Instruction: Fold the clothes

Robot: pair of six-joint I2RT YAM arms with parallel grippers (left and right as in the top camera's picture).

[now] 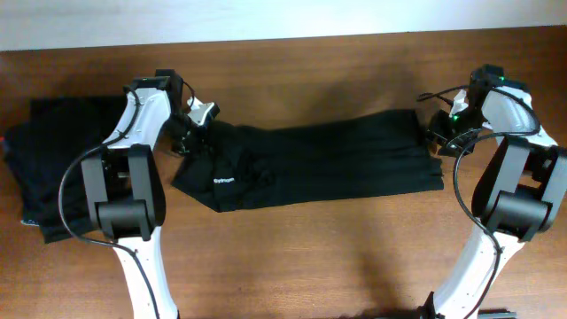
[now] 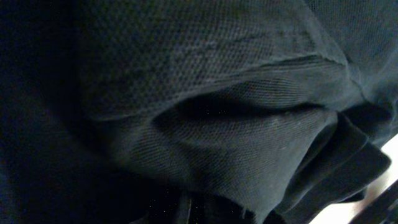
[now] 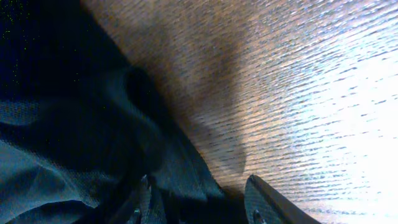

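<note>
Both ends of the black garment [image 1: 319,164] are to be lifted evenly; right jaws are seen half-open astride its edge, left jaws' state cannot be told.

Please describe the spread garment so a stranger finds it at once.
On the wooden table, look at the middle. A long black garment lies there. Unlike the dark pile at the left, it is spread out and bears a small white logo.
</note>
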